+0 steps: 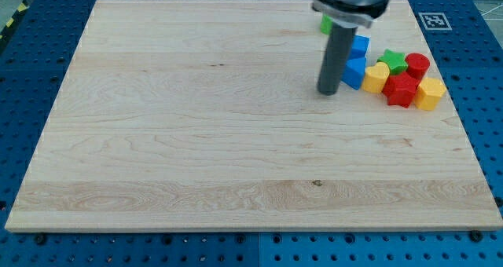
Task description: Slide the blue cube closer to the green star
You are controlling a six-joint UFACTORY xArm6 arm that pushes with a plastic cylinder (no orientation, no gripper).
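Observation:
My tip [328,92] rests on the board just left of a cluster of blocks at the view's upper right. The blue cube [360,45] sits right of the rod, partly hidden by it. A second blue block [355,71] lies directly below the cube, next to my tip. The green star [393,60] lies to the right of the blue cube, a small gap apart, among the other blocks.
A yellow block [376,77] touches the lower blue block. A red cylinder [416,64], a red block [402,89] and a yellow block [430,93] crowd right of the star. A green block [324,23] peeks out behind the arm. The wooden board [196,126] ends near the cluster.

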